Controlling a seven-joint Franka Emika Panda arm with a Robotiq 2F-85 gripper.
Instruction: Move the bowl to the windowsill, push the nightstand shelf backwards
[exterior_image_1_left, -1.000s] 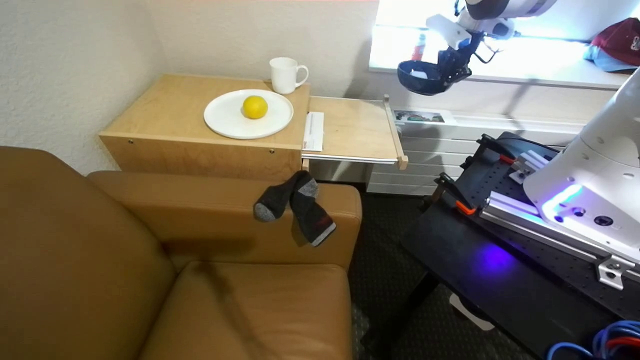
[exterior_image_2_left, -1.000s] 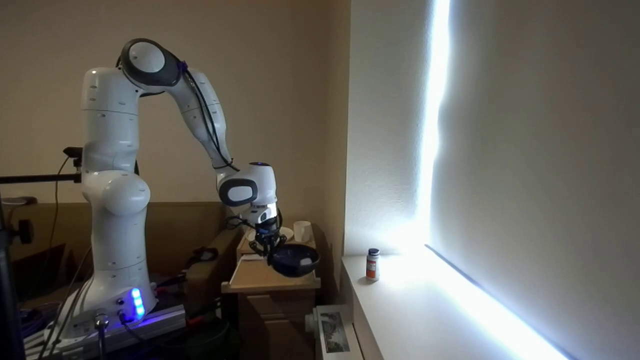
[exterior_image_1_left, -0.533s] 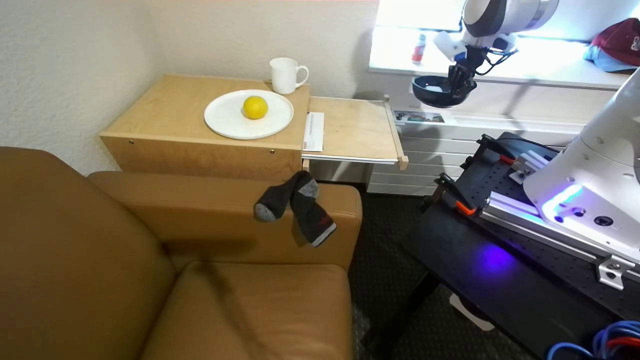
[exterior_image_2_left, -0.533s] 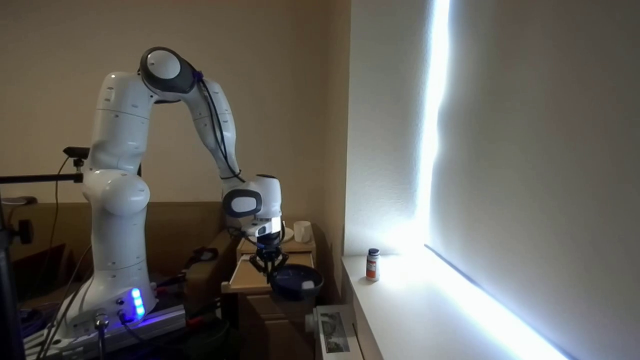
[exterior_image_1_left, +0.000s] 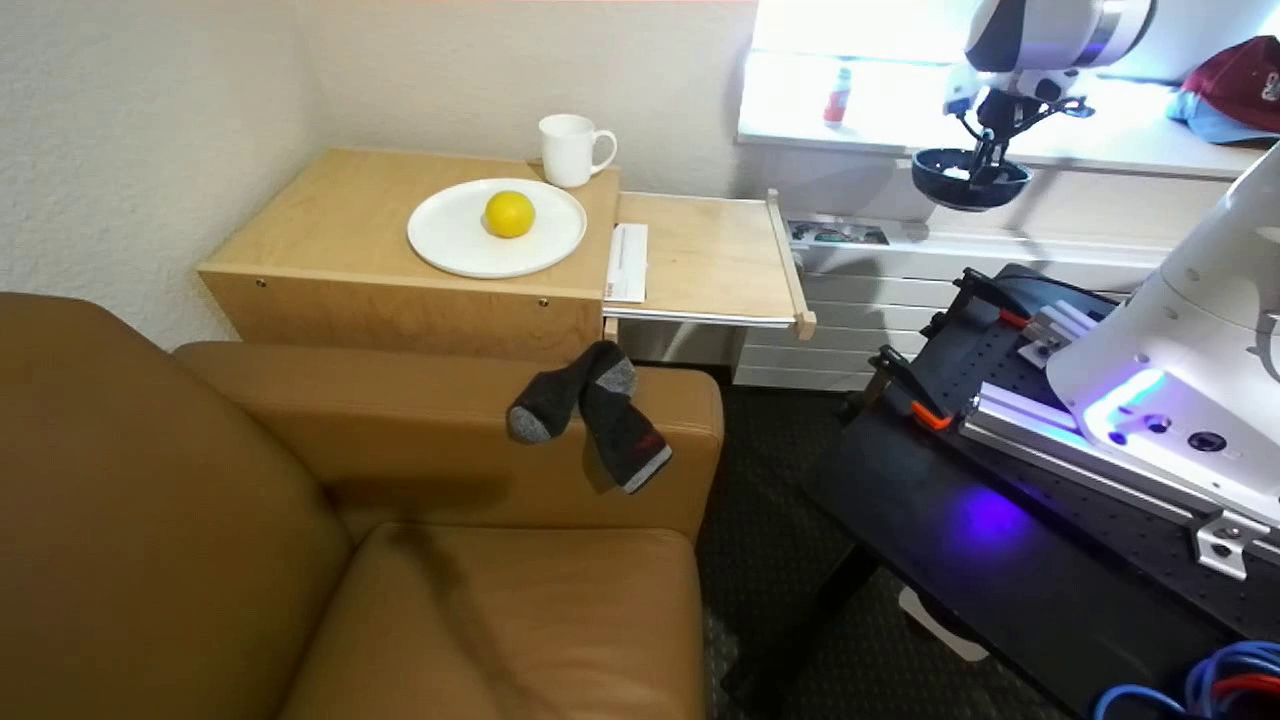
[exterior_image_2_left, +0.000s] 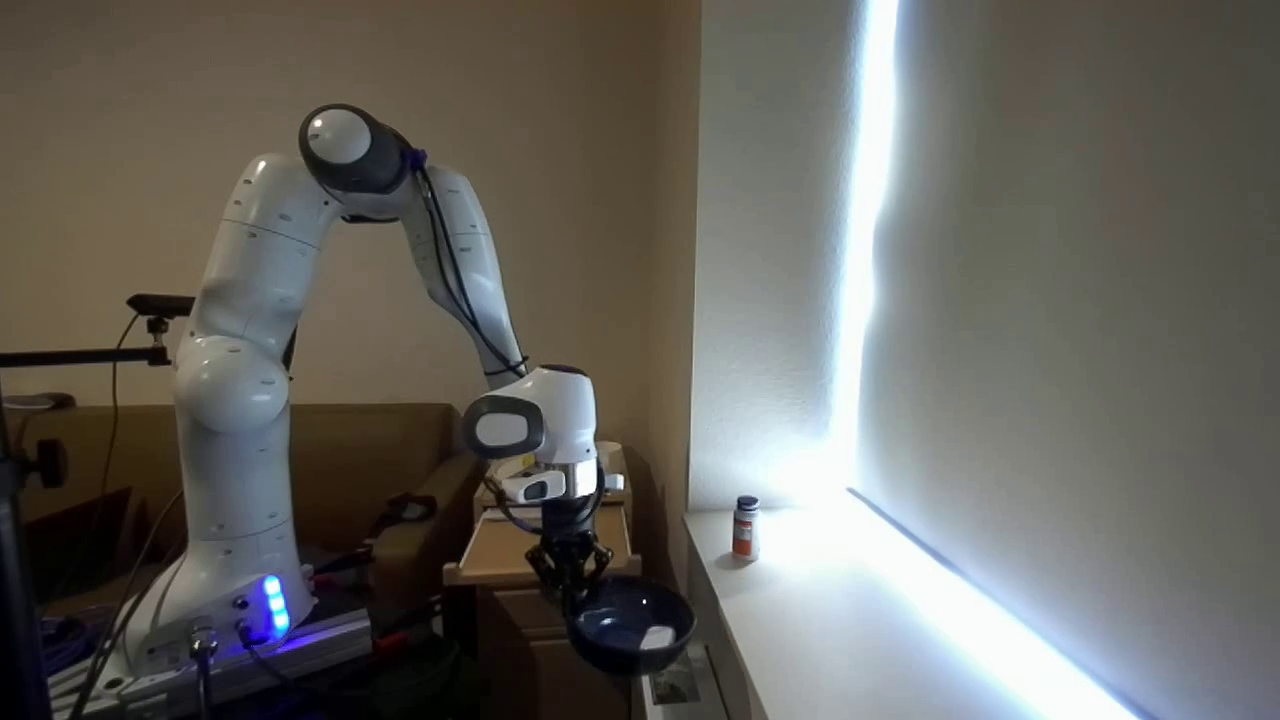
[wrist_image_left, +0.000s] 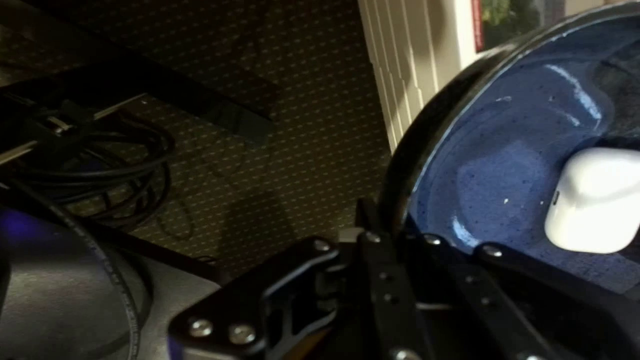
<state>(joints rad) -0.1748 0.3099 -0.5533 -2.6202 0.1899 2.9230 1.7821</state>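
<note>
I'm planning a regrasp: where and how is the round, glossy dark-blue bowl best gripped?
Probably the thin rim of the bowl, on the side away from the white windowsill, from above, jaws straddling it: the mouth opens upward, and the white rounded object inside lies away from there. The black gripper holds it so.

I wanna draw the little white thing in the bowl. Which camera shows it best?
The wrist view. There the white thing looks biggest, and you can see its rounded corners, though the picture's right edge cuts it off. Both exterior views show it only as a small pale patch inside the bowl.
</note>
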